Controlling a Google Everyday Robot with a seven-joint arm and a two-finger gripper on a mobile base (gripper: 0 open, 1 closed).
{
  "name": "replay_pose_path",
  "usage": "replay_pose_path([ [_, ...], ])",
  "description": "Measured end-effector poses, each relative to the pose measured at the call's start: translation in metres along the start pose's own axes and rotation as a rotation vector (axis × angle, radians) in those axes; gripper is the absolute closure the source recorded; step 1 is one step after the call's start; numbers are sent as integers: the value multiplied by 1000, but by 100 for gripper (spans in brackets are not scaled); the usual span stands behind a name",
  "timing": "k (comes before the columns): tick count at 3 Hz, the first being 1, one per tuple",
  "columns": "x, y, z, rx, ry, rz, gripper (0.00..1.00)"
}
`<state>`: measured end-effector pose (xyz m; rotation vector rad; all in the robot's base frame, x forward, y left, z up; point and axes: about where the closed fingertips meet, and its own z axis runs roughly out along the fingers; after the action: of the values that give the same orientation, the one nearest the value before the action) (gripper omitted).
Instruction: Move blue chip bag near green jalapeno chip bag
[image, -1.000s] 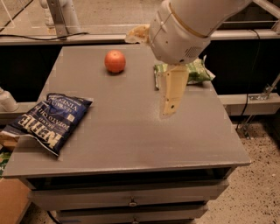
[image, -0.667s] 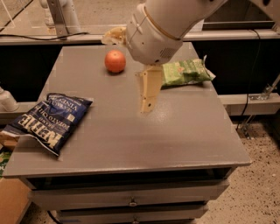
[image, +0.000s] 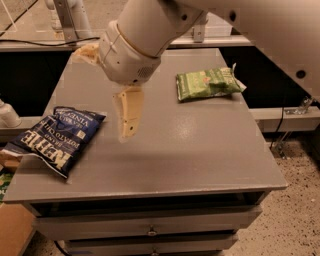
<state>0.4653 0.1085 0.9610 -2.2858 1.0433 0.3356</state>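
The blue chip bag (image: 57, 137), dark navy with white block lettering, lies flat at the left edge of the grey table (image: 200, 150). The green jalapeno chip bag (image: 207, 83) lies flat toward the table's back right. My gripper (image: 126, 116) hangs from the white arm above the table's left-middle, just right of the blue bag and well left of the green bag. It holds nothing that I can see.
The round orange-red fruit seen before is hidden behind my arm. A cardboard box (image: 12, 235) sits on the floor at the lower left. A white stand (image: 70, 20) rises behind the table. Drawers (image: 150, 230) run under the table's front edge.
My arm and gripper have swung left across the table, from beside the green bag to beside the blue bag. The fruit is now covered by the arm. Neither bag has moved.
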Motion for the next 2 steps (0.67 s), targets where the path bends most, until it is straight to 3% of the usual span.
replay_pose_path([
  [1,-9,-8,27,-39,1,-33,0],
  [2,-10,-12,54,-78,48,-39,0],
])
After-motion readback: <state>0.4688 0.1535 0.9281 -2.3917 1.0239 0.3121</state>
